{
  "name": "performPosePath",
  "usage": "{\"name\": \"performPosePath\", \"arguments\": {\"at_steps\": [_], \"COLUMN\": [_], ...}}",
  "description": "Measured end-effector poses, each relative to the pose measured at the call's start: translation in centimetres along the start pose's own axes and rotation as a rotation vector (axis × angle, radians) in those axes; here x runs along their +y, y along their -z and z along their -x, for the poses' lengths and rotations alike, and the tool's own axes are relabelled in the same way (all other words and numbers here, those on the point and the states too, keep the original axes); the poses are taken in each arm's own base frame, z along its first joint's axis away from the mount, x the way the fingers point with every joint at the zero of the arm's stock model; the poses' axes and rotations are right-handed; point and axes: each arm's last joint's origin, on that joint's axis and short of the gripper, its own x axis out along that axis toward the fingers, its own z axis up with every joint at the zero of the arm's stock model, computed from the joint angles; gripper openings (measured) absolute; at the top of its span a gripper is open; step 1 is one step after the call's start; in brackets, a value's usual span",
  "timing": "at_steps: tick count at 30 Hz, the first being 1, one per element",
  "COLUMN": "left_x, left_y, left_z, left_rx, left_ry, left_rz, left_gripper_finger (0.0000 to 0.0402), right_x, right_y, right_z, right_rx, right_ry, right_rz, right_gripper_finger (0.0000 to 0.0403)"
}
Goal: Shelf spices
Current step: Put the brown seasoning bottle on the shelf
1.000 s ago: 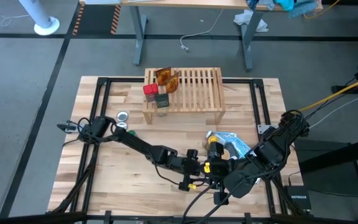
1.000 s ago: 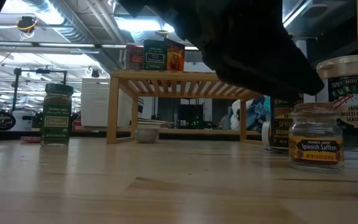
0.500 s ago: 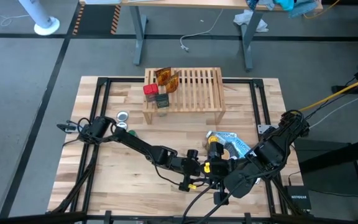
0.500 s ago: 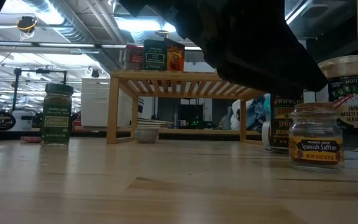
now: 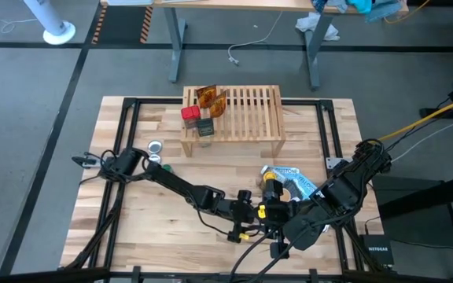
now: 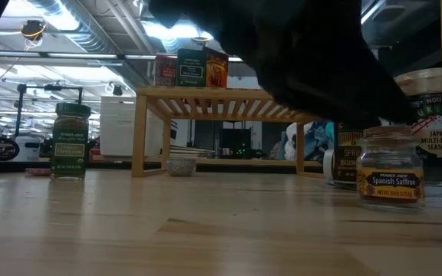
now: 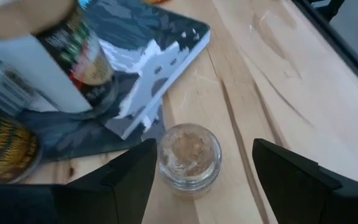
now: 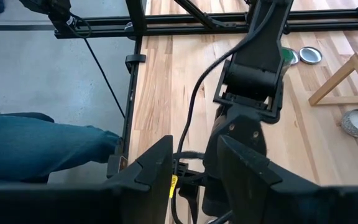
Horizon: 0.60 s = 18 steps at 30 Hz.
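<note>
The left claw (image 7: 201, 180) has moved down slightly and stays spread around the saffron jar (image 7: 189, 158), beside the glossy pouch (image 7: 148, 68); right claw (image 8: 194, 165) slightly parted.

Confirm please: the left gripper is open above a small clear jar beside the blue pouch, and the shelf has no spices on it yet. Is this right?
Not quite. The shelf already carries spices at one end, as the high view shows. The rest holds: the left gripper is open over the small clear jar beside the blue pouch.
</note>
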Motion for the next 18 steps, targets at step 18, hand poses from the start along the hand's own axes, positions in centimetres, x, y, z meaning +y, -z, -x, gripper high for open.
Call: {"name": "performPosePath", "arguments": {"at_steps": [18], "left_x": [0.2], "left_y": [0.7], "left_z": [-1.3], "left_rx": [-0.019], "left_ry": [0.006], "left_rz": [0.007], "left_gripper_finger": [0.0257], "right_x": [0.0], "right_y": [0.0], "right_z": [0.0], "right_rx": [0.0], "right_ry": [-0.001], "right_rz": [0.0], "right_gripper_finger": [0.0134]}}
